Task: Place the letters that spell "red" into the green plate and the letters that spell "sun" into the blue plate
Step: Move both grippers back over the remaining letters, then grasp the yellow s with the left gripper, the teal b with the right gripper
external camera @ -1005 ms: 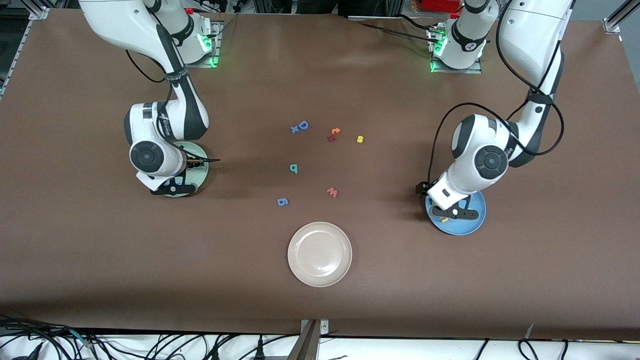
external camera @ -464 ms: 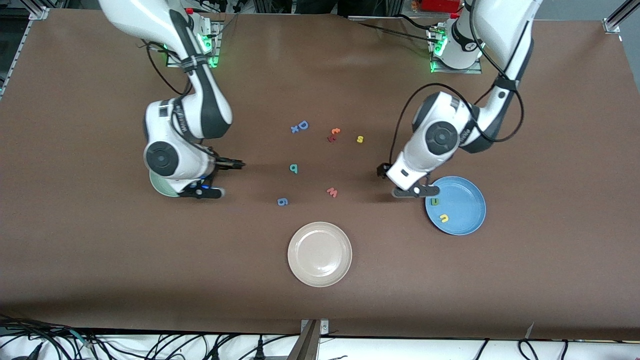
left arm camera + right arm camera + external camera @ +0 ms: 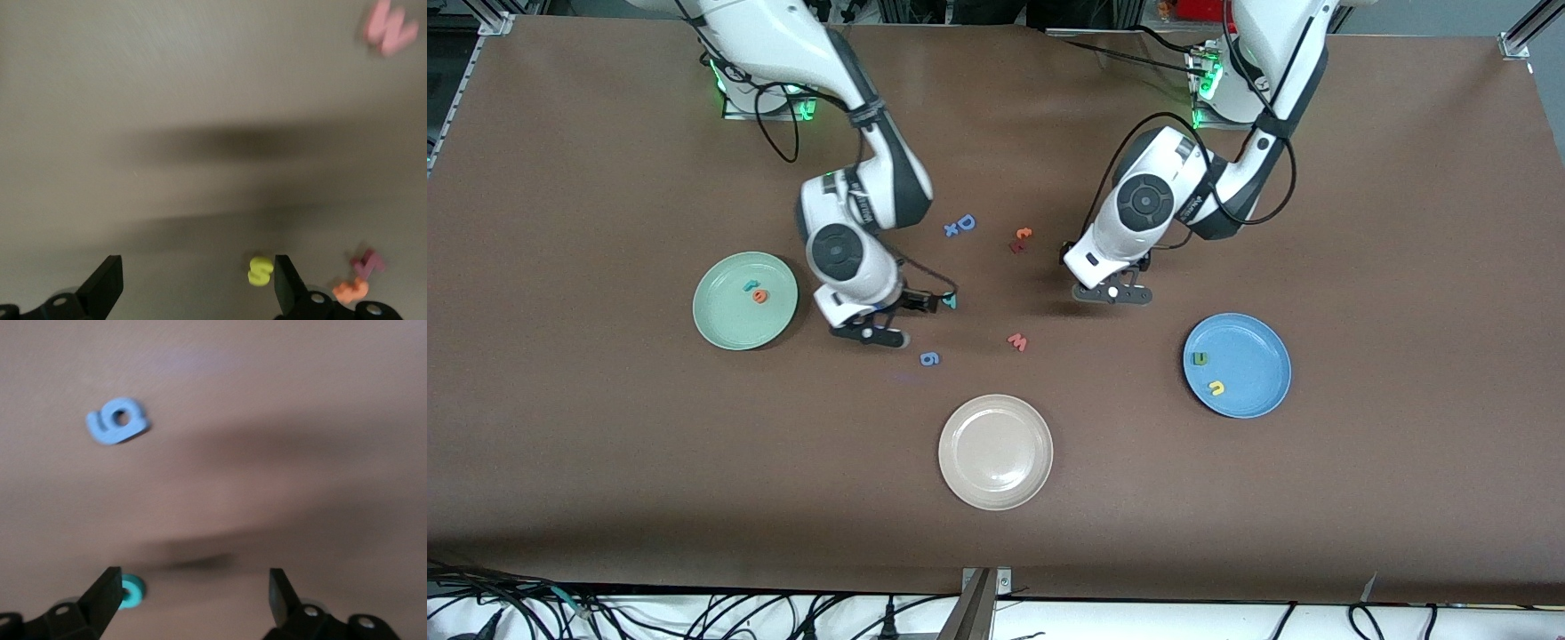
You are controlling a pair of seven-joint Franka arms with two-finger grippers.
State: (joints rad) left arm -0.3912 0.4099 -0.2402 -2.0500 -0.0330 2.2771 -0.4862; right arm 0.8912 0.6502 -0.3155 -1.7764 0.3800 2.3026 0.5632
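both hands now off plates

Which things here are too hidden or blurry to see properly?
- Yellow s: the left arm covers it in the front view; only the left wrist view shows it.
- Teal d: front view, mostly under the right gripper; right wrist view, half hidden by a finger.
- Letters in the green plate: front view, too small to read.
- Pink w: left wrist view, blurred.

Robotics laboratory test cell. Indicated by: two white robot arms (image 3: 854, 204) bolted on base plates (image 3: 1232, 111) with green status lights; counter (image 3: 1405, 498) covered in brown sheet; aluminium frame profiles (image 3: 1519, 36) at corners; bundled black cables (image 3: 720, 613) along the front edge.
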